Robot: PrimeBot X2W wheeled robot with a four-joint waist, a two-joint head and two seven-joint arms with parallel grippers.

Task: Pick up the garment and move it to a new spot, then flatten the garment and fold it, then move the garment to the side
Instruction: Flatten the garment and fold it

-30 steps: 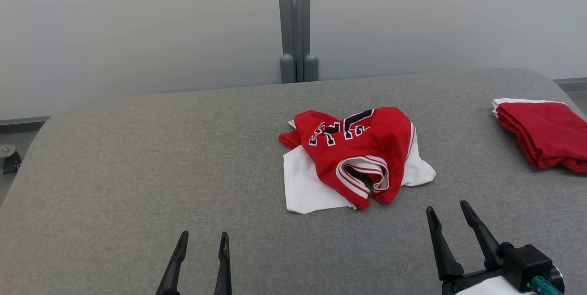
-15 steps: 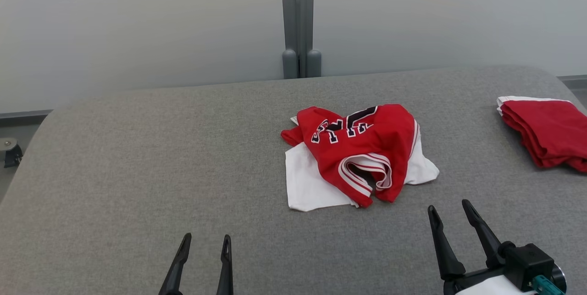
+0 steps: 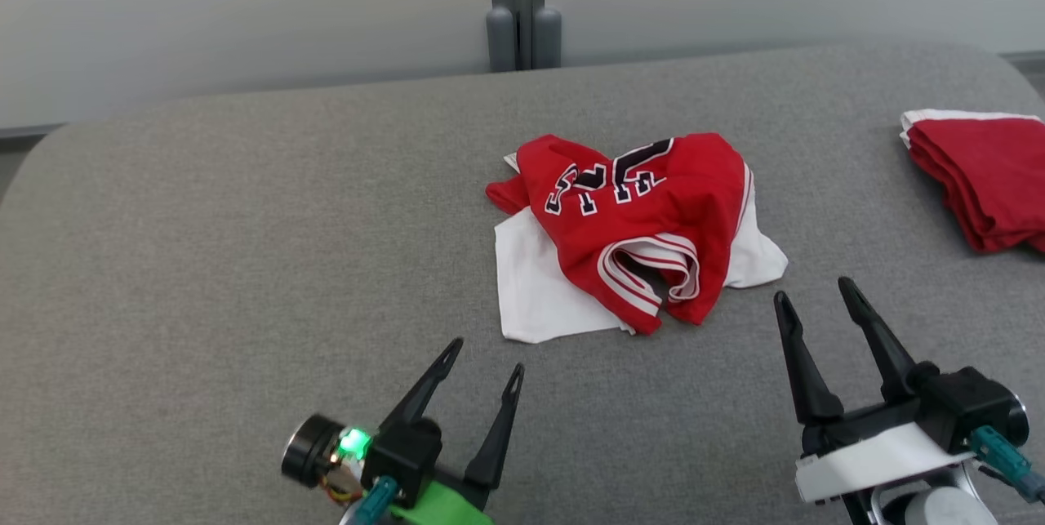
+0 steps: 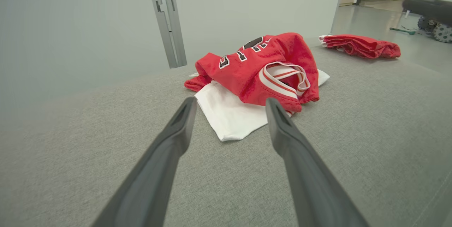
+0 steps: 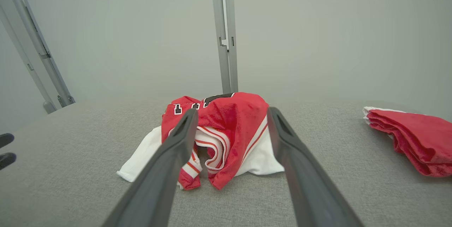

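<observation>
A crumpled red and white garment [image 3: 645, 215] with black and white lettering lies in a heap near the middle of the grey table [image 3: 204, 247]. It also shows in the left wrist view as the garment [image 4: 254, 75] and in the right wrist view as the garment [image 5: 229, 131]. My left gripper [image 3: 486, 358] stands open, short of the heap's near left corner, with nothing between its fingers. To the heap's near right, my right gripper [image 3: 812, 292] is open and empty too. In each wrist view the fingers [image 4: 176, 128] [image 5: 176, 138] point at the heap from a short distance.
A folded red garment [image 3: 988, 178] with a white edge lies at the table's far right. A grey post [image 3: 522, 2] stands behind the table against a pale wall. The table's left half is bare grey fabric.
The head camera has tilted down. Both arms have reached forward toward the heap, the left one more and turning rightward. The heap itself has not moved.
</observation>
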